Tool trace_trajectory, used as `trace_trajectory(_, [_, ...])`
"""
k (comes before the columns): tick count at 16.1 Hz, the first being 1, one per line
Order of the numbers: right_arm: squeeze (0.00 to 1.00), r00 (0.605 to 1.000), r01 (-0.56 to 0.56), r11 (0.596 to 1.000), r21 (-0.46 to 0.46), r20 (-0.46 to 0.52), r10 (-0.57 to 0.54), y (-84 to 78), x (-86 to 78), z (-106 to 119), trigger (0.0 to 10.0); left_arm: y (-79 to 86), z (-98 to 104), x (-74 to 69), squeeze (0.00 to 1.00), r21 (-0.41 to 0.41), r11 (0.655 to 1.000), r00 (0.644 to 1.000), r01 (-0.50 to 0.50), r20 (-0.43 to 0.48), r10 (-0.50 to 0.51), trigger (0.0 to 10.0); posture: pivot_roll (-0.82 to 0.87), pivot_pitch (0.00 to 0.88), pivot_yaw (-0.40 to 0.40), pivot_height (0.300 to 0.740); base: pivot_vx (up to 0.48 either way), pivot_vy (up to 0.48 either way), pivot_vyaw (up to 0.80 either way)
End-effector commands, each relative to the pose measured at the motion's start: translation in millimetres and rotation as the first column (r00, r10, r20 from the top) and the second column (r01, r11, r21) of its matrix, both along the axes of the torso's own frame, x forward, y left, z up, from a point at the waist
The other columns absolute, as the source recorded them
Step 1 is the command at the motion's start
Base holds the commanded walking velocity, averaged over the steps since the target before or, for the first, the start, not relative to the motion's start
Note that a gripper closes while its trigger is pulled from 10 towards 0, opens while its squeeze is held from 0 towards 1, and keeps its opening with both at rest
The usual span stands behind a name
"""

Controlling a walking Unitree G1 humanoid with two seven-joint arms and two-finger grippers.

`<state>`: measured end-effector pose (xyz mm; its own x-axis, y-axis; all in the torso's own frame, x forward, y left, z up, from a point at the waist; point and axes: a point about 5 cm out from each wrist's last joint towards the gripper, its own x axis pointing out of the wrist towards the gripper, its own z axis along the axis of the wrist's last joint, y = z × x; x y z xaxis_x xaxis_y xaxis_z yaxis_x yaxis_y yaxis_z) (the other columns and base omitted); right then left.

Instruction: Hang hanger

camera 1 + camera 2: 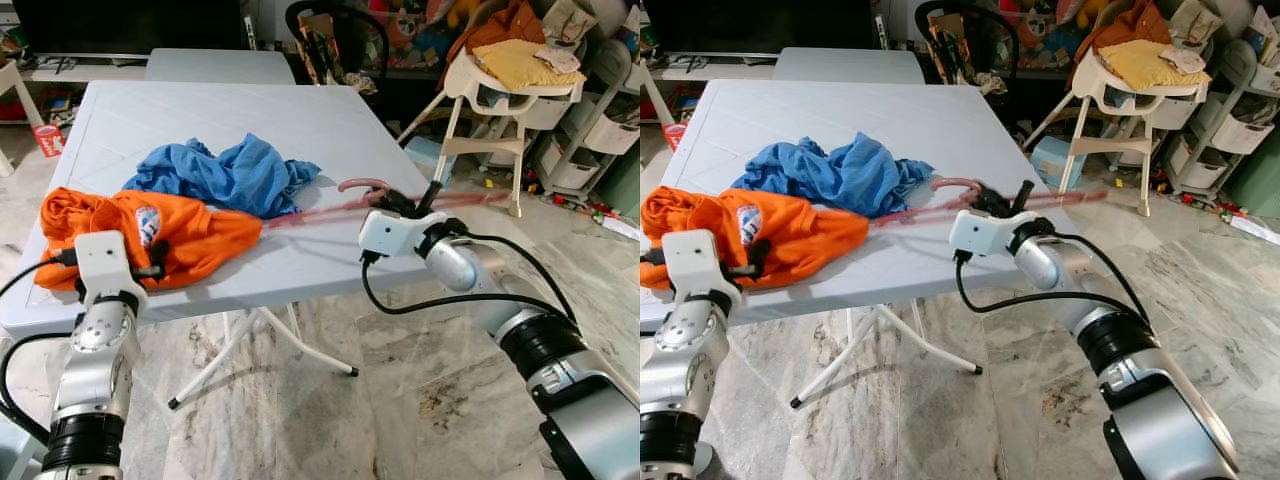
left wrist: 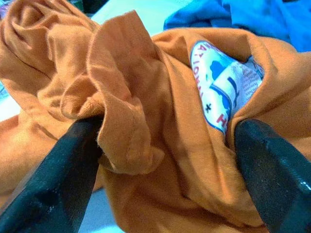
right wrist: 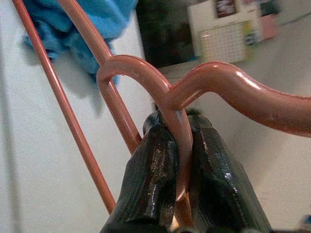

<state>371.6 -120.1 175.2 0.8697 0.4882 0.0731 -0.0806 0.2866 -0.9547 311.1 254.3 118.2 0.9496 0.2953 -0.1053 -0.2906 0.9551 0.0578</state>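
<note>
I log: right gripper pinching pink hanger; left gripper spread around orange shirt, table 9 o'clock.

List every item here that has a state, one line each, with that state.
pink hanger: clamped at its hook, held over the table edge, blurred.
right end effector: shut on the hanger.
left end effector: open, fingers astride the orange shirt.
orange shirt: crumpled on the table.
blue garment: crumpled on the table.
</note>
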Motion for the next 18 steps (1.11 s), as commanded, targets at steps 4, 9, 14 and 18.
trace_trajectory(4, [0.0, 0.971, 0.038, 0.989, -0.146, 0.239, -0.002, -1.0, -4.9, -4, 10.0, -4.0, 6, 1.2, 0.0, -0.019, 1.0, 1.0, -0.016, 0.017, 0.016, 10.0, 0.02, 0.035, -0.087, 0.74, 0.0, 0.0, 0.0])
trace_trajectory(9, [0.0, 0.966, 0.043, 0.984, -0.17, 0.26, 0.003, 22.6, -7.8, -20, 10.0, -20.6, 11, 7.0, 0.0, -0.07, 0.997, 0.999, 0.026, 0.03, -0.024, 10.0, 0.02, 0.034, -0.086, 0.74, 0.0, 0.0, 0.0])
trace_trajectory(14, [0.0, 0.996, 0.071, 0.974, 0.216, 0.038, -0.081, 68.8, -12.2, -29, 10.0, -34.6, 10, 10.0, 0.0, -0.089, 0.994, 0.998, 0.055, 0.024, -0.054, 10.0, 0.02, 0.037, -0.084, 0.74, 0.0, 0.0, 0.0])
trace_trajectory(18, [0.0, 0.968, 0.221, 0.915, 0.337, 0.037, -0.247, 42.5, -0.3, -22, 10.0, -36.4, 8, 8.2, 0.0, -0.088, 0.994, 0.998, 0.059, 0.016, -0.057, 10.0, 0.03, 0.031, -0.088, 0.74, 0.0, 0.0, 0.0])
